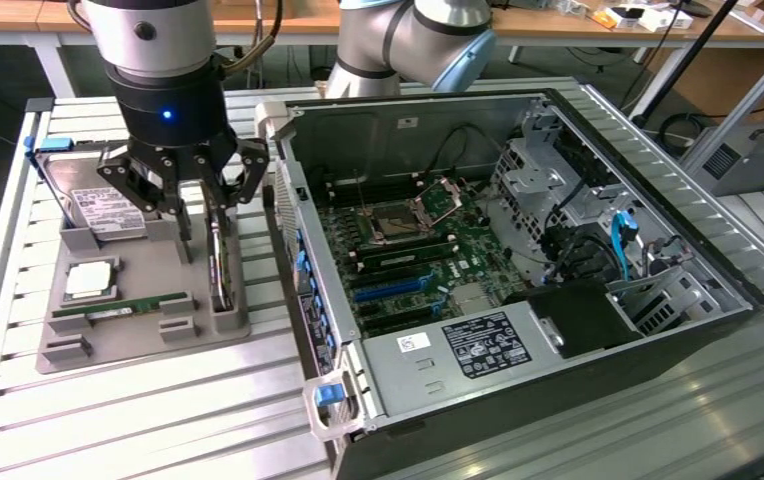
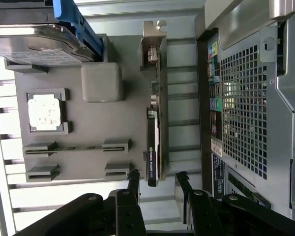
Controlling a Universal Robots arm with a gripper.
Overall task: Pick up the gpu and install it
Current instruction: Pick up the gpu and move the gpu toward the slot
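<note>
Claw (image 1: 206, 222) apart, empty, poised over gpu (image 1: 223, 272), straddling it. Card stood on edge in grey holder (image 1: 129, 345), presumably exposing flat faces for pinching.

Open computer case (image 1: 516, 420) lying on slatted counter (image 1: 155, 420), motherboard (image 1: 416, 250) exposed inside, labelled power supply (image 1: 482, 345) at one end. Just beside, on exterior view's left, grey holder tray (image 1: 135, 270) carrying hard drive (image 1: 95, 205), CPU chip (image 1: 89, 280), green RAM stick (image 1: 122, 309), each in own slot.
</note>
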